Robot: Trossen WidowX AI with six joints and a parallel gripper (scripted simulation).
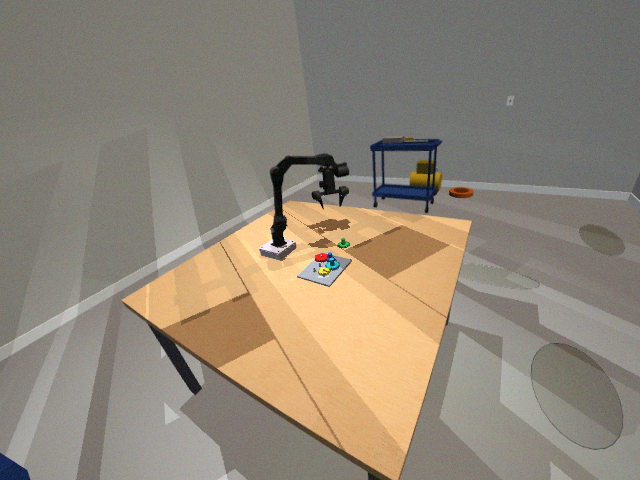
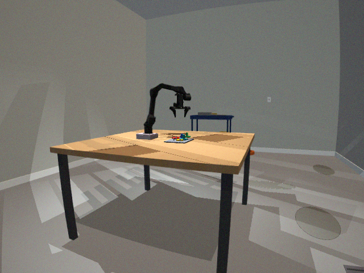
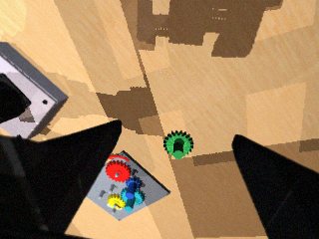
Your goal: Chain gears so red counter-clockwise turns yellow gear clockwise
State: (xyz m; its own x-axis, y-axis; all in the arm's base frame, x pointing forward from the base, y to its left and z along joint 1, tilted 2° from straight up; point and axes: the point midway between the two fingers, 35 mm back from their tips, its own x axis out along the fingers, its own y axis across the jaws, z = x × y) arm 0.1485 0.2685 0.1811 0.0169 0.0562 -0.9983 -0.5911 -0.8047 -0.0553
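Observation:
The grey board [image 1: 306, 275] [image 2: 170, 141] [image 3: 159, 191] carries the red gear [image 1: 321, 257] [image 3: 118, 170] and the yellow gear [image 1: 324, 271] [image 3: 116, 201]. A small blue gear [image 1: 329, 255] [image 3: 134, 183] and a cyan gear [image 1: 332, 265] [image 3: 137, 196] stand on the board between them, close together; tooth contact is too small to tell. Bare pegs [image 1: 314, 269] [image 3: 102, 193] show beside them. A green gear [image 1: 343, 243] [image 2: 186, 135] [image 3: 177, 144] lies flat on the table behind the board. My gripper [image 1: 331, 206] [image 2: 180, 116] [image 3: 175, 131] is open and empty, high above the table.
The arm's pale base [image 1: 277, 249] [image 2: 147, 136] [image 3: 35, 95] stands on the table [image 1: 330, 330] [image 2: 117, 144] left of the board. A blue cart [image 1: 405, 146] [image 2: 211, 117] stands on the floor behind the table. Dark shadows cross the table top.

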